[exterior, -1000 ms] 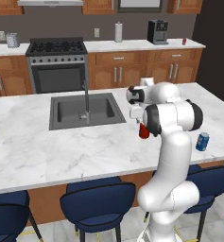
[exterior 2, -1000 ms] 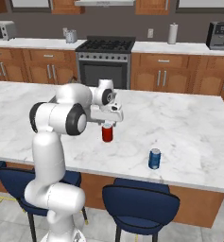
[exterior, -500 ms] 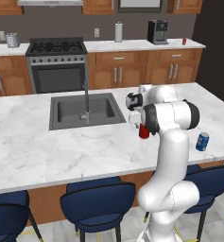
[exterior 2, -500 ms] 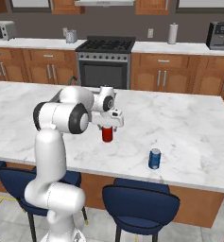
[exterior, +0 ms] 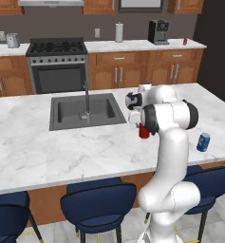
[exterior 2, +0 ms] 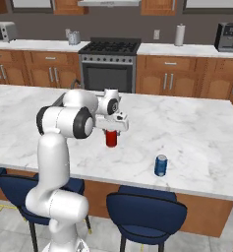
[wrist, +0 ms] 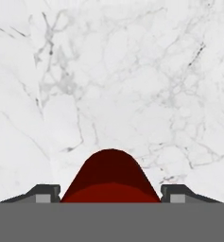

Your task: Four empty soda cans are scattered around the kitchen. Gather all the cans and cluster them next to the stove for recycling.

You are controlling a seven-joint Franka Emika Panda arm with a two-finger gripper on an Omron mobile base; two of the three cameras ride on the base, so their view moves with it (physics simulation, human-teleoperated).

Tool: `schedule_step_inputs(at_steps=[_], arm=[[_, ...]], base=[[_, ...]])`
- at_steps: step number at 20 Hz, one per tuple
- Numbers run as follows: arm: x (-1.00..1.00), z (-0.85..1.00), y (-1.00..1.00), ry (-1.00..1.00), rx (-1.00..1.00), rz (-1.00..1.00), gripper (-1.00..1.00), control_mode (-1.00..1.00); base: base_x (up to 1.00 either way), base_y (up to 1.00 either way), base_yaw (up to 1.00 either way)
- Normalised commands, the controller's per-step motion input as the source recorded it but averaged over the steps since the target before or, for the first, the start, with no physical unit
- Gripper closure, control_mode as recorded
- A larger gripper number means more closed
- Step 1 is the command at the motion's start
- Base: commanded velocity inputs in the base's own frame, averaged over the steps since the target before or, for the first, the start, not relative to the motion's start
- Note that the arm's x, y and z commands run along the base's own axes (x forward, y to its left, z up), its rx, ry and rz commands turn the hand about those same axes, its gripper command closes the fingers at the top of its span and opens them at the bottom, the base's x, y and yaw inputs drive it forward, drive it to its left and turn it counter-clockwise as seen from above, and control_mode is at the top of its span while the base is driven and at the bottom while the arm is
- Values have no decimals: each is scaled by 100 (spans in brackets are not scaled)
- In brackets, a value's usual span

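Claw (exterior 2: 111,132) straddles the red can (exterior 2: 111,138) on the tabletop (exterior 2: 187,128), fingers beside its walls, contact unclear — light, thin, slippery, so squeeze mid-body gently.

Base views flank arm from behind, sharing island (exterior: 61,147); hand view close, facing marble.

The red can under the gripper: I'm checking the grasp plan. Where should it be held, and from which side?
Grip the red can across its round side wall, coming from straight above. It stands upright on the island counter, and the gripper already straddles it.
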Motion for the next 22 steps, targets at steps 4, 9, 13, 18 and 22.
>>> schedule_step_inputs(at_steps=[4, 9, 13, 18, 22], arm=[[-1, 2, 3, 0, 0, -1, 100, -100], [-36, 53, 2, -1, 1, -3, 100, -100], [-47, 74, 2, -6, 1, -1, 100, -100], [-66, 55, 5, -10, 3, 0, 100, -100], [-64, 60, 14, -1, 0, 0, 100, -100]], base=[[0, 0, 0], [0, 0, 0], [0, 0, 0], [0, 0, 0], [0, 0, 0]])
